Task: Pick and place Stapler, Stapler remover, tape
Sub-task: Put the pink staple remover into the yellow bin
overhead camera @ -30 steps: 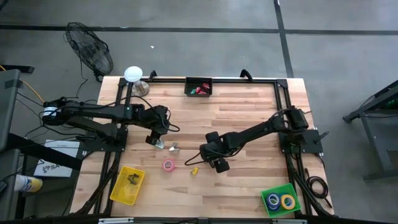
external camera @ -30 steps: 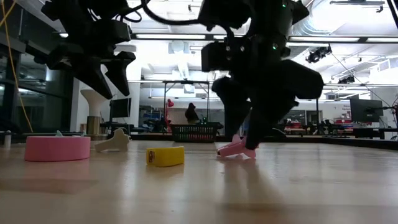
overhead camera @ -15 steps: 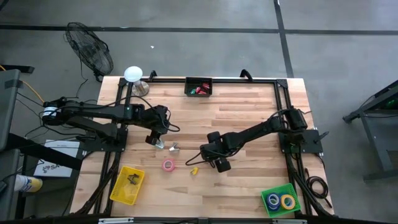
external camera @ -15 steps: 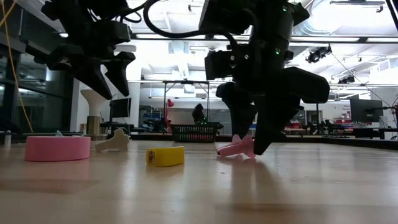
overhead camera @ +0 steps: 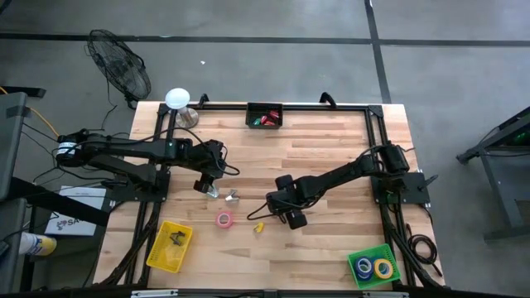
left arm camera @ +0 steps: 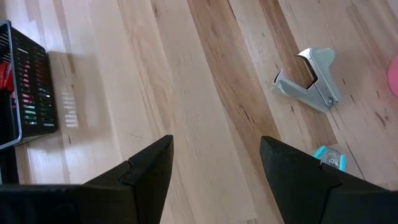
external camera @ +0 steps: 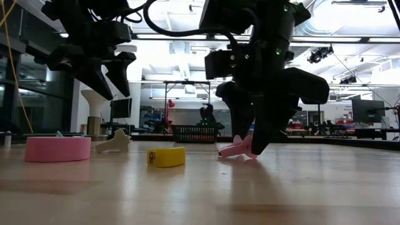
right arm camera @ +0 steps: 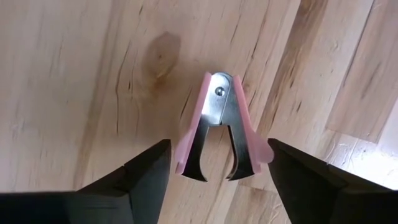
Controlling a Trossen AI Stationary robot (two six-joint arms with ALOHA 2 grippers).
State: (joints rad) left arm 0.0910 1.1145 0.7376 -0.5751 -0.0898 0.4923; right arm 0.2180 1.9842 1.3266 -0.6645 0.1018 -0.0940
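Table (overhead camera: 331, 149), high view: right gripper (overhead camera: 274, 207) mid-table; pink tape (overhead camera: 224, 219) left of it, bare planks around. Right wrist view: fingers (right arm camera: 130, 180) spread wide, empty, flanking pink staple remover (right arm camera: 219, 127). Left wrist view: left gripper (left arm camera: 214, 165) open, empty, near grey staple remover (left arm camera: 309, 79).

High view straight down over whole table (overhead camera: 331, 149), low view level at tabletop facing the room, wrist views close above the wood (all share the table's middle).

A tape roll (overhead camera: 224, 219) lies left of a small stapler (overhead camera: 258, 226); a staple remover (overhead camera: 231, 196) lies behind them, a basket (overhead camera: 265, 115) at the table's (overhead camera: 331, 149) far edge.
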